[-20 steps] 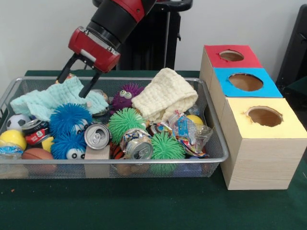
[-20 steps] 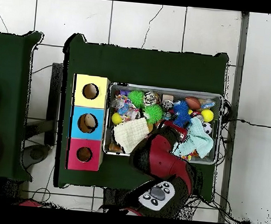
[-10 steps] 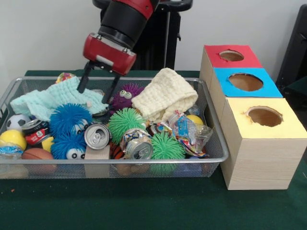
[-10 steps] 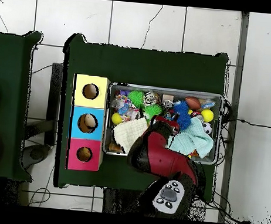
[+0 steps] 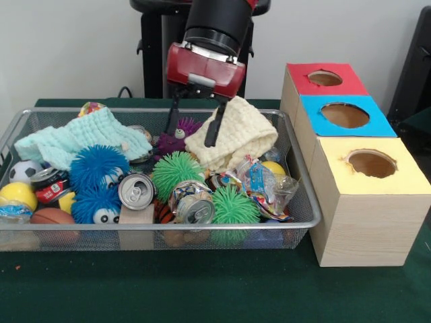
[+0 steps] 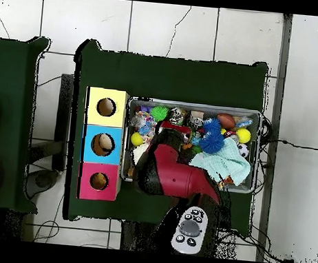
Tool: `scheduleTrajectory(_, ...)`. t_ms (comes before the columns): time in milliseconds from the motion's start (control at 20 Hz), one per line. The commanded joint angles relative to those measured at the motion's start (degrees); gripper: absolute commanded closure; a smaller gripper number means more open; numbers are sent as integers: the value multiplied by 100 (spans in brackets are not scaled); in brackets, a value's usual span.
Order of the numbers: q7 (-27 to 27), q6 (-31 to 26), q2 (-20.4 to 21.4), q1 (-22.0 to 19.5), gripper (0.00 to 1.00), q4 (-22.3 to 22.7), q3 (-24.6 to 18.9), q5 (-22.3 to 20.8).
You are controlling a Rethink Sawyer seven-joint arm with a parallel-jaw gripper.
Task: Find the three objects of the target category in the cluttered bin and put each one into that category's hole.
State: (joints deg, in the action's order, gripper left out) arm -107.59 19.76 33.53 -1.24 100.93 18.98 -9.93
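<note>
Green-clothed bench [image 5: 202,289] carrying one silver wire-mesh bin [image 5: 306,202] and, touching the bin's right edge, a row of three wooden boxes.

Boxes, front view, near to far: yellow-topped box [image 5: 377,195], blue-topped box [image 5: 345,116], red-topped box [image 5: 324,78], each with one round hole in its top.

My hand [image 5: 194,124]: red housing, two black fingers [image 5: 214,126] spread apart, empty. It hangs over the far middle of the bin, one finger in front of the cream folded cloth [image 5: 232,134], the other just above the purple fuzzy toy with eyes [image 5: 174,140]. I cannot tell whether either finger touches anything.

Bin contents:
- Pale mint knitted cloth [image 5: 81,140], far left corner.
- Two blue spiky balls with eyes [image 5: 97,167], left of centre, one before the other.
- Two green spiky balls [image 5: 176,171], centre and near edge.
- Two silver drink cans [image 5: 136,191], tops facing the near edge, side by side; a red-labelled can [image 5: 48,185] at the left.
- Black-and-white football [image 5: 23,169], yellow ball [image 5: 17,195], brown American football, near left corner.
- Crinkled clear snack wrappers [image 5: 262,185], near right corner, a yellow ball [image 5: 273,167] behind them.
- Small wooden block [image 5: 136,217], against the near edge.

Overhead view: my red arm [image 6: 175,176] covers the bin's middle.
</note>
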Motion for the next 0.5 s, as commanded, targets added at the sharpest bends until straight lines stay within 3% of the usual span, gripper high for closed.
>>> scheduleTrajectory(50, -571, -136, -228, -290, 0, -555, -904, -376)
scheduleTrajectory(500, -337, -9, -815, -862, 0, -1478, -1421, -1017)
